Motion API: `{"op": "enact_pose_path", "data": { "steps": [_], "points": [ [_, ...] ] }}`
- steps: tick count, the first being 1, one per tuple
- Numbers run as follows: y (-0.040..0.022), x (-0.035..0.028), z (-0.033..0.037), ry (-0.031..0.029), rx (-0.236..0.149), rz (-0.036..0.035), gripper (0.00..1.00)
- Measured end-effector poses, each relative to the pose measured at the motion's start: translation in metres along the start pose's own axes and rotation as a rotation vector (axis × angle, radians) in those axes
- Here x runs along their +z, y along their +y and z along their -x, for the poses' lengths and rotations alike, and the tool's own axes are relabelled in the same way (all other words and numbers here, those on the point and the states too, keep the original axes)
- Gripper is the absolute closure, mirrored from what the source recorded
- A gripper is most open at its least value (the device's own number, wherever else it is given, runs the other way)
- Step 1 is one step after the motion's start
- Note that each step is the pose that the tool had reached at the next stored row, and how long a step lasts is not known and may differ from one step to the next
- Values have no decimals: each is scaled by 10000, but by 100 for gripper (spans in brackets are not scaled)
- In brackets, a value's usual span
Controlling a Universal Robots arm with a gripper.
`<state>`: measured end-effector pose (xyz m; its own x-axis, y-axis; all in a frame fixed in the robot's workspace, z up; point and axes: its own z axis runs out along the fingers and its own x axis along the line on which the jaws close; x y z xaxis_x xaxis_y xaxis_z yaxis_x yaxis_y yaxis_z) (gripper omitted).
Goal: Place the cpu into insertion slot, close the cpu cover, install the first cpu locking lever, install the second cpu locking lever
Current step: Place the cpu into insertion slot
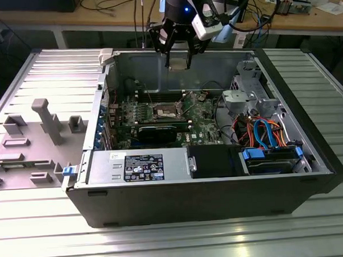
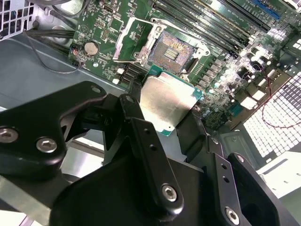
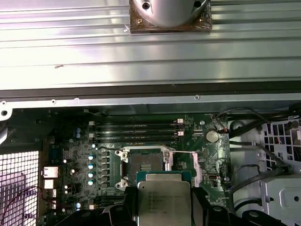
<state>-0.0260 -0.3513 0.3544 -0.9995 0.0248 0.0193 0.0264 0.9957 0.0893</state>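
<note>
Upper centre in the exterior view, the black pincer (image 1: 179,61) grips the flat silver-topped square cpu (image 2: 167,106), seemingly level, above the uncovered dark-centred insertion slot (image 2: 171,49).

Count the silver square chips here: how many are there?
1: the cpu, gripped by the tool, hangs well above the empty insertion slot. Others may be hidden.

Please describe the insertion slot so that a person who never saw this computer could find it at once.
Look into the open black computer case, at the green motherboard on its floor. Beside the long narrow memory slots lies the insertion slot. It is square, with a dark centre and a shiny metal rim, while its neighbours are long and thin.
</note>
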Motion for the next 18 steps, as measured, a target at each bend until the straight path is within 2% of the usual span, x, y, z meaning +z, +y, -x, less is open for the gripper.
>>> {"op": "enact_pose_path", "data": {
  "steps": [18],
  "points": [
    [-31,63,2,0,-1,0,45]
  ]
}}
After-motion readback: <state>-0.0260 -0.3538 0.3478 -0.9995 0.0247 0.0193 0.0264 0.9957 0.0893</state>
